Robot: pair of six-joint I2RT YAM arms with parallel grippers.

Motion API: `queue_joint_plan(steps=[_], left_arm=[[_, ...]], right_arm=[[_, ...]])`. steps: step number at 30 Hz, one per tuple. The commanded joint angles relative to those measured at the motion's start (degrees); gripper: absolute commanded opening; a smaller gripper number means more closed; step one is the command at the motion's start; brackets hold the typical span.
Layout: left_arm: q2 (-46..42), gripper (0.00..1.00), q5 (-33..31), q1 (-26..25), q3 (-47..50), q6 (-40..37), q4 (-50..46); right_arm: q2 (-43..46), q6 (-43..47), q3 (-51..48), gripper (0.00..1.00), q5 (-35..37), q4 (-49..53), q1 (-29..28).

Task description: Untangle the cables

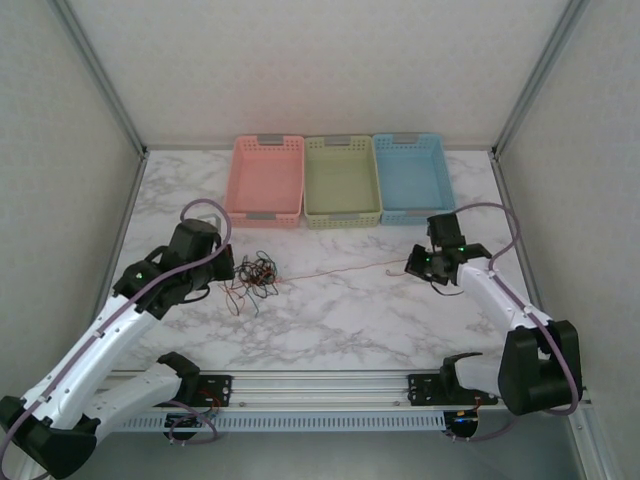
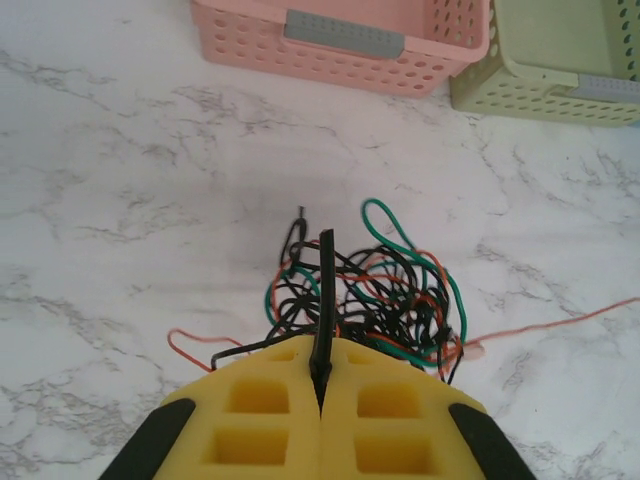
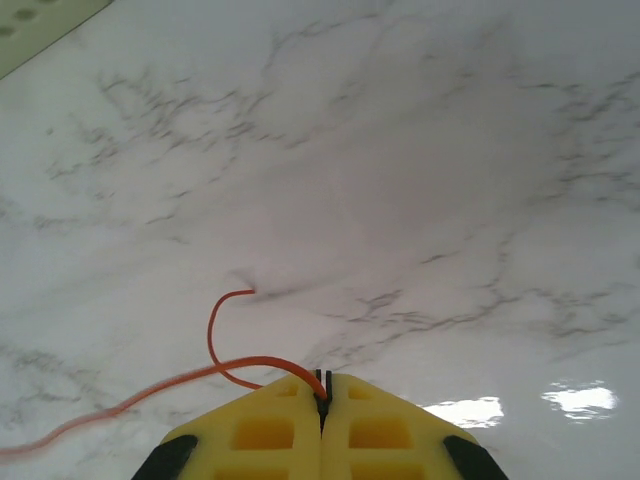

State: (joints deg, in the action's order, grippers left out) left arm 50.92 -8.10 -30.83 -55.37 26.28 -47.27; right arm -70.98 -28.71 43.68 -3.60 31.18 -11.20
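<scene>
Above the table, left pincer (image 2: 322,375) clamps black wire (image 2: 325,280), right pincer (image 3: 322,400) orange wire (image 3: 211,330).

Three slotted plastic baskets before you: pink basket (image 1: 267,180), pale green basket (image 1: 342,180), blue basket (image 1: 412,178). One tangled clump of thin coloured wires (image 1: 255,275), one orange-red wire (image 3: 210,330) stretched from it. Two yellow-padded grippers: left gripper (image 2: 321,375), right gripper (image 3: 322,385).

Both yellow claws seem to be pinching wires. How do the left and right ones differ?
The left claw pinches a black wire right at the tangled clump; the right claw pinches an orange wire far from it. The black wire runs straight into the clump; the orange wire trails long over the table. Both claws are shut.
</scene>
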Motion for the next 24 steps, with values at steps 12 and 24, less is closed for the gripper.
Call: queue_joint_plan(steps=[12,24], left_arm=[[-4.85,0.0,-4.91,4.52,-1.75,-4.92,-6.82],[-6.52,0.0,-7.5,6.72,-2.45,-7.5,-9.15]], right_arm=[[2.62,-2.38,-2.32,0.0,3.24,2.29,13.36],[3.96,-3.88,-2.73,0.0,5.18,2.75,18.88]])
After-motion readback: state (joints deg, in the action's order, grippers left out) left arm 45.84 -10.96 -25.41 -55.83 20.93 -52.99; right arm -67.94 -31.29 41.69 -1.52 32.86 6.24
